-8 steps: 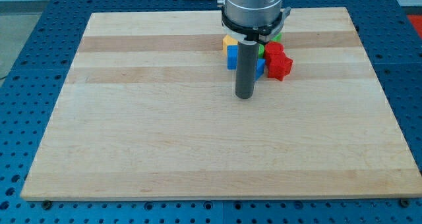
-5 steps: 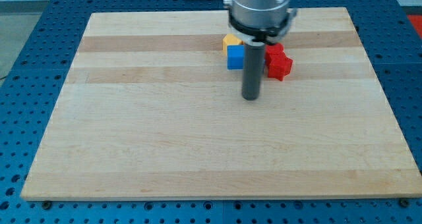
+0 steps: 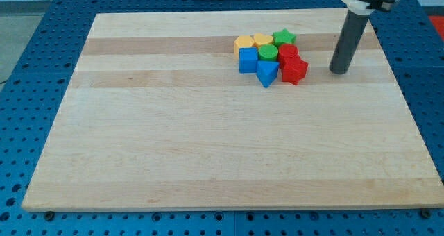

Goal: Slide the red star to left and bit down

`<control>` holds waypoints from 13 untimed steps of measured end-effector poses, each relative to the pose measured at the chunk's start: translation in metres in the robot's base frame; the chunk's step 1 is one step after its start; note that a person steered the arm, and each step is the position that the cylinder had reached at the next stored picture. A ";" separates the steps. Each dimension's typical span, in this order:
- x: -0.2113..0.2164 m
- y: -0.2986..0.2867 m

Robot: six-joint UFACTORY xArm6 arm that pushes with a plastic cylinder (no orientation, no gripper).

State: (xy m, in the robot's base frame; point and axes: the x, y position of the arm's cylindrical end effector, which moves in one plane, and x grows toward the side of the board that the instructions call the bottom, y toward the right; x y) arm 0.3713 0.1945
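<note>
The red star (image 3: 294, 70) lies at the right end of a tight cluster of blocks in the upper middle of the wooden board (image 3: 208, 146). A second red block (image 3: 288, 53) touches it from above. My tip (image 3: 338, 71) stands on the board to the right of the red star, a clear gap between them, at about the star's height in the view.
The cluster also holds a blue cube (image 3: 248, 60), a blue triangle (image 3: 267, 73), a green cylinder (image 3: 268, 53), a green star (image 3: 283, 37), a yellow cylinder (image 3: 263, 40) and an orange-yellow block (image 3: 243, 43). The board's right edge (image 3: 395, 76) runs close to my tip.
The rod has moved from just below the cluster over to the right of it, uncovering the blocks. The blocks have not shifted.
</note>
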 end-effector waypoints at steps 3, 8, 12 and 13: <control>0.009 -0.081; 0.040 -0.167; 0.098 -0.224; 0.140 -0.208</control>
